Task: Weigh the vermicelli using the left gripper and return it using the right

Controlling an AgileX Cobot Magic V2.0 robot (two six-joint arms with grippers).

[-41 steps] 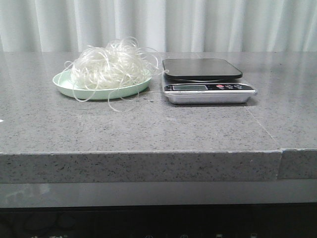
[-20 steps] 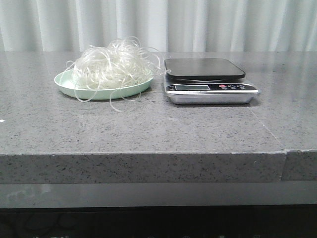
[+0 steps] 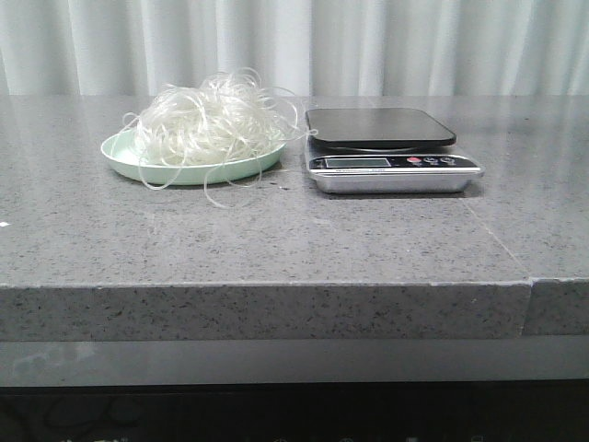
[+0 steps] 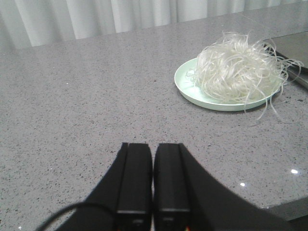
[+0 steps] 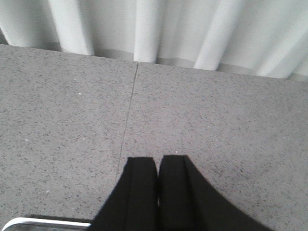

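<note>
The vermicelli (image 3: 207,124), a loose nest of thin white strands, sits heaped on a pale mint-green plate (image 3: 124,158) at the back left of the grey stone table. It also shows in the left wrist view (image 4: 238,70), on the plate (image 4: 185,82). A silver kitchen scale with a black top (image 3: 379,127) stands just right of the plate. My left gripper (image 4: 153,147) is shut and empty, low over bare table well short of the plate. My right gripper (image 5: 158,160) is shut and empty over bare table. Neither gripper shows in the front view.
White curtains (image 3: 294,46) hang behind the table. A seam (image 5: 126,120) runs across the tabletop ahead of my right gripper. A silver edge of the scale (image 5: 43,222) shows beside my right gripper. The table's front edge (image 3: 276,285) is near the camera.
The front view shifted slightly between one second and half a second ago; the plate, vermicelli and scale sit a little to the right in the picture. Nothing on the table has moved.
</note>
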